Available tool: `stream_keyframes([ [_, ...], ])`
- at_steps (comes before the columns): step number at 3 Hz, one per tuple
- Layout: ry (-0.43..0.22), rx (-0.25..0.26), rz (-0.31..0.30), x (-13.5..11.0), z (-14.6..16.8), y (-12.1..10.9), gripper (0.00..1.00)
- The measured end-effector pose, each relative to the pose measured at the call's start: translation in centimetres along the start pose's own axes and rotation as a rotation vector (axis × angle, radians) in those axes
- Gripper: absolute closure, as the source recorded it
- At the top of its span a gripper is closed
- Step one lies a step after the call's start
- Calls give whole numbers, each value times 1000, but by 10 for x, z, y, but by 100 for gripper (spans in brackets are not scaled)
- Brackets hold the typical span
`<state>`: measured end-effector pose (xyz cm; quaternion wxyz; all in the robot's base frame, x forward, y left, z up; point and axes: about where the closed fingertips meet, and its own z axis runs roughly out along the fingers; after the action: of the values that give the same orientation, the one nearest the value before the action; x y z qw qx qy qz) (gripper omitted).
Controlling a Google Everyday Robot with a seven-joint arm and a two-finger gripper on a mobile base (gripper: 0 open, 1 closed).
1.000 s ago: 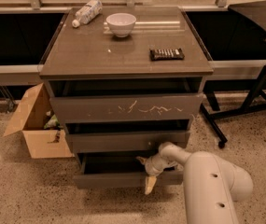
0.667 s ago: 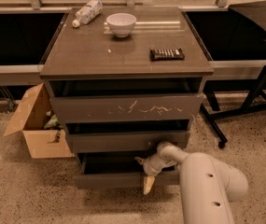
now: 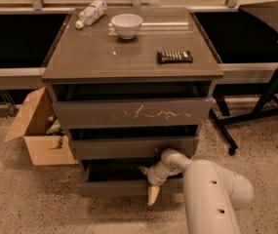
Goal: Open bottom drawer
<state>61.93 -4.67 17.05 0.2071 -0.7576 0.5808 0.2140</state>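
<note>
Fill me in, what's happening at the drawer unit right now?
The robot's arm reaches low, with its tool at the front edge of the bottom drawer. That drawer stands partly out, its dark inside showing. A bowl, a bottle and a dark bar rest on the cabinet top.

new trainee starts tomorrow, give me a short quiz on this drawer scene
1. True or false: the white bowl sits on the floor.
2. The gripper is at the front of which drawer? A top, B middle, C bottom drawer.
3. What stands on the floor to the left of the cabinet?
Key: 1 false, it is on the cabinet top; 2 C; 3 an open cardboard box.
</note>
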Motion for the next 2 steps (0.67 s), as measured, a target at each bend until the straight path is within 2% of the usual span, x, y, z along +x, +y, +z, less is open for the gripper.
stream_keyframes([
  [1, 26, -25, 14, -4, 7, 9, 18],
  [2, 24, -52, 33, -14, 8, 30, 40],
])
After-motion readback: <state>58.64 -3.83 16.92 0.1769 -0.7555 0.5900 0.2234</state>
